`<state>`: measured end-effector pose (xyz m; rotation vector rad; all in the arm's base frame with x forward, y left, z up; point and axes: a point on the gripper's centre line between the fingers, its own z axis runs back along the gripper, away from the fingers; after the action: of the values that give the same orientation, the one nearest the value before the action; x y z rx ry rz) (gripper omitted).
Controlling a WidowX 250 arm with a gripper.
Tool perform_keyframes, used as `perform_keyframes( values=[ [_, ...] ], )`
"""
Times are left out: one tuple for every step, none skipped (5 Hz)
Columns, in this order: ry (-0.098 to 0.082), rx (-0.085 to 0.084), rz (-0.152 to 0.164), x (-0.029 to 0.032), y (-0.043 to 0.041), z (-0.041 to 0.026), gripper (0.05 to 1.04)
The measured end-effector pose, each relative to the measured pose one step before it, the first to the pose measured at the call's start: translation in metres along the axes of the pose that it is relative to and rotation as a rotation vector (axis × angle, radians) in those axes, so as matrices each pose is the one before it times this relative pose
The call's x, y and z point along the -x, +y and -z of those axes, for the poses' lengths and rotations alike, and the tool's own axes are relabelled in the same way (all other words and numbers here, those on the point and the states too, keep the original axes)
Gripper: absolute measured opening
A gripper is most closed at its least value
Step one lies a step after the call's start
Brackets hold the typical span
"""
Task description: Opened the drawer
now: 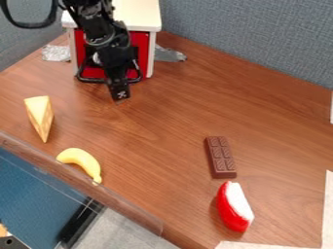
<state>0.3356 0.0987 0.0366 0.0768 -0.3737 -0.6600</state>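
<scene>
The gripper (119, 87) hangs at the upper left, pointing down in front of the drawer (141, 43). The drawer's red front sits between the white sides of a small white cabinet (139, 13). Low on that front, a black handle (90, 79) runs across behind the gripper, showing on both sides of it. The arm covers the middle of the red front. Whether the gripper touches the handle, I cannot tell.
A cheese wedge (40, 116) and a yellow banana (81, 161) lie at the left near the edge of the wooden table (153, 141). Farther right are a chocolate bar (220, 156) and a red and white toy piece (234, 206). Silver foil or tape flanks the cabinet.
</scene>
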Motion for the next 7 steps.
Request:
perform_keyframes(
  values=[
    [0.0166,0.0098,-0.0074,0.0071,0.00066,0.00697,0.348],
    [0.0031,0.0142,0.0105,0.00105,-0.00074,-0.00084,0.216],
    [0.0072,0.0248,-0.003,0.00245,-0.00652,0.00136,0.213],
    [-0.0009,0.0254,0.0043,-0.00084,-0.01563,-0.0017,0.211],
    [-0.0016,0.0148,0.0049,0.00018,-0.01207,-0.00205,0.197],
    [-0.0024,0.0115,-0.0027,0.00263,-0.01206,-0.00199,0.196],
    [-0.0013,0.0072,0.0024,0.00048,-0.0073,-0.00148,0.196]
  ],
)
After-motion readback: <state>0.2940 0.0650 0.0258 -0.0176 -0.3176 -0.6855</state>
